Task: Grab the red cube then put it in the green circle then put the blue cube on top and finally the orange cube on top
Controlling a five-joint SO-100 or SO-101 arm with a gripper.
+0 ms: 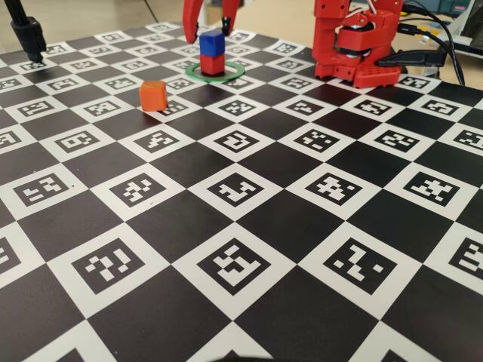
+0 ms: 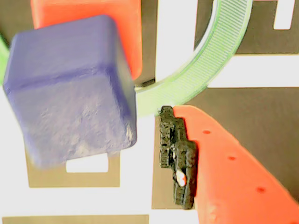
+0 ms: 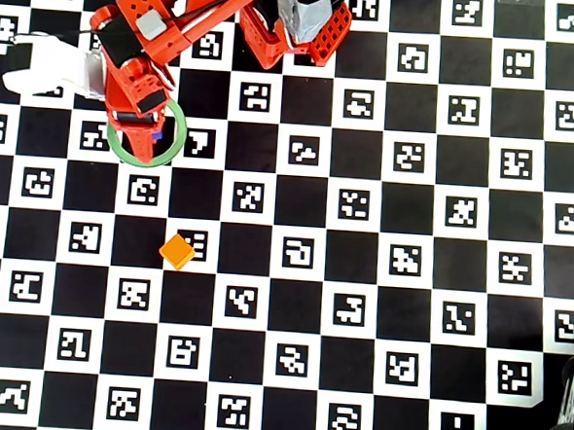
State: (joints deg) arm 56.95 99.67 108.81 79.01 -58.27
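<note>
The blue cube (image 1: 212, 41) is stacked on the red cube (image 1: 213, 64); the hand (image 1: 211, 16) is spread open above, and the orange cube (image 1: 153, 96) is seen nearer the camera, leftward in the fixed view.

No legible text or numbers, only coded square markers on the checkered board (image 1: 249, 226)

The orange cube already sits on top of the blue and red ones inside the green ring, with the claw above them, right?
Not quite. In the fixed view the orange cube is on the checkered board, apart from the green ring. Only the blue cube sits on the red cube there, with the claw above them.
</note>
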